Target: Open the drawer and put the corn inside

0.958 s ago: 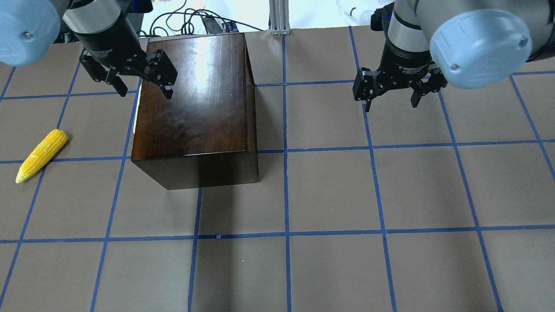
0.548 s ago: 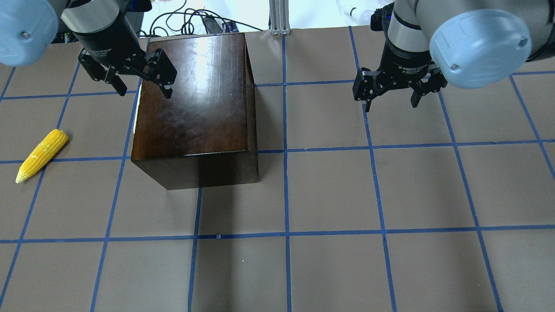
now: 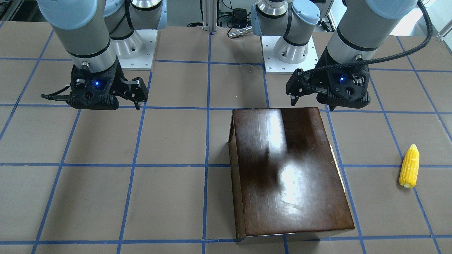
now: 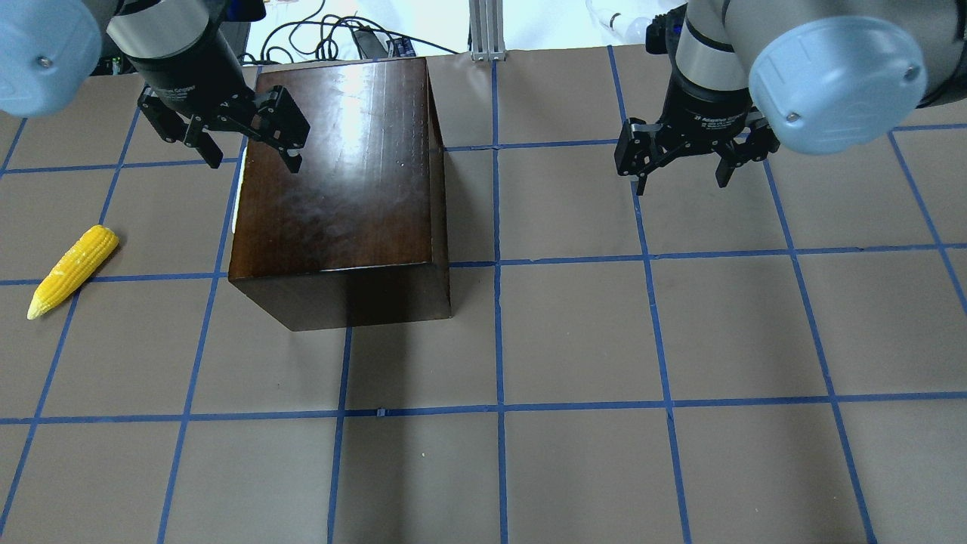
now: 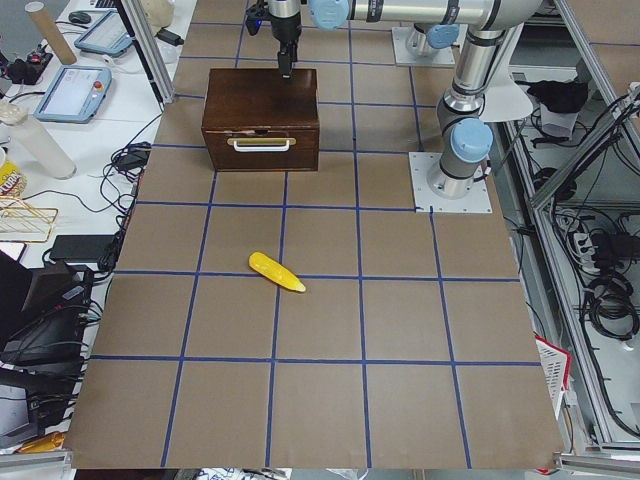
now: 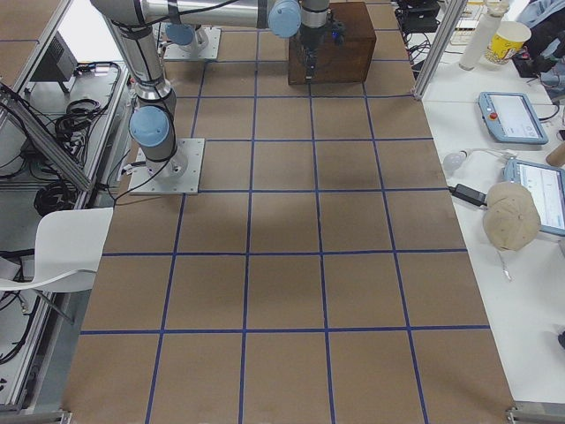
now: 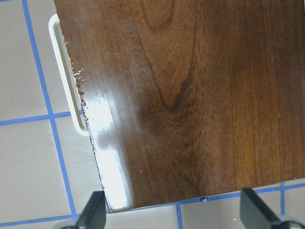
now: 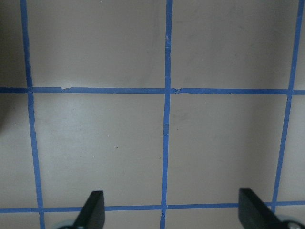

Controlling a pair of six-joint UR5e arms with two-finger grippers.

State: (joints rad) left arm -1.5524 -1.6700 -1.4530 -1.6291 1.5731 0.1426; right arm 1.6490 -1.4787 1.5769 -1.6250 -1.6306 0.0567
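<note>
The glossy dark brown box (image 4: pixel 332 174) stands on the table, also in the front view (image 3: pixel 289 169). Its drawer is shut; the front panel with a pale handle (image 5: pixel 260 143) faces the robot's left. The handle also shows in the left wrist view (image 7: pixel 64 81), beside chipped edge marks. The yellow corn (image 4: pixel 73 270) lies on the table left of the box, but right of it in the front view (image 3: pixel 409 165). My left gripper (image 4: pixel 253 160) is open and empty, above the box's back corner on the handle side. My right gripper (image 4: pixel 681 181) is open and empty over bare table, far right of the box.
The table (image 4: pixel 574 340) is brown paper with a blue tape grid. Cables and an aluminium post (image 4: pixel 487 30) lie beyond the far edge. The two arm bases (image 3: pixel 282 53) stand on the robot's side of the table.
</note>
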